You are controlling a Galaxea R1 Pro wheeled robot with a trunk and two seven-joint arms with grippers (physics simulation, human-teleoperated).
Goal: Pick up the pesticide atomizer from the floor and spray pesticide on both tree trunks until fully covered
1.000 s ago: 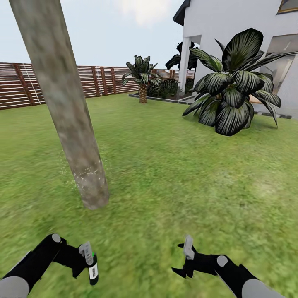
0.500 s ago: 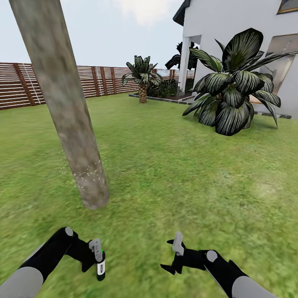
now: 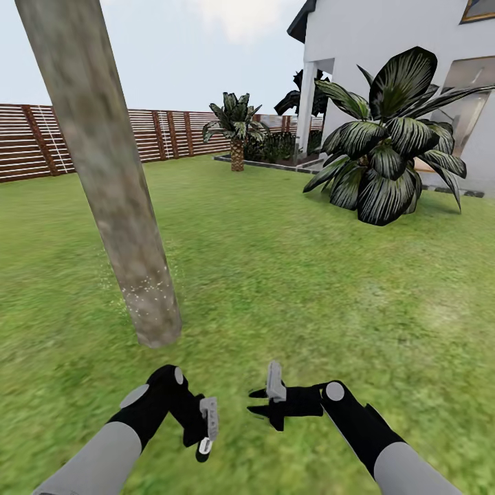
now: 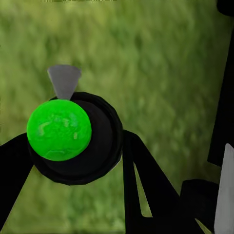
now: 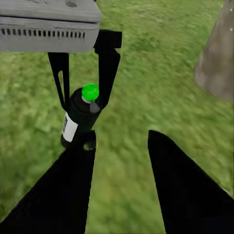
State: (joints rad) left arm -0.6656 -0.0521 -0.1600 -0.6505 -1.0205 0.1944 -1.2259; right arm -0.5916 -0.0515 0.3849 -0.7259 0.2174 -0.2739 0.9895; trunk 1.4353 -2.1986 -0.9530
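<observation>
The tree trunk [image 3: 110, 179], thick and mottled grey-brown, leans up the left of the head view. Whitish pesticide specks [image 3: 148, 289] dot its lower part. My left gripper [image 3: 207, 427] hangs low over the grass in front of the trunk's base, shut on the pesticide atomizer [image 3: 205, 446], a small black bottle with a white label. The left wrist view looks down on the atomizer's green cap [image 4: 58, 129] and grey nozzle [image 4: 64, 80]. My right gripper [image 3: 265, 402] stands open just to the right of it. In the right wrist view the atomizer [image 5: 78, 119] hangs between the left gripper's fingers [image 5: 108, 68].
Green lawn [image 3: 309, 289] stretches all around. A large dark-leaved plant [image 3: 392, 151] stands at the right before a white house [image 3: 385, 48]. A small palm [image 3: 237, 130] and a reddish slat fence [image 3: 82, 137] close the far side.
My left arm has swung to the right and forward with the atomizer. My right gripper has moved left and forward, so the two now sit close together. The camera has held still.
</observation>
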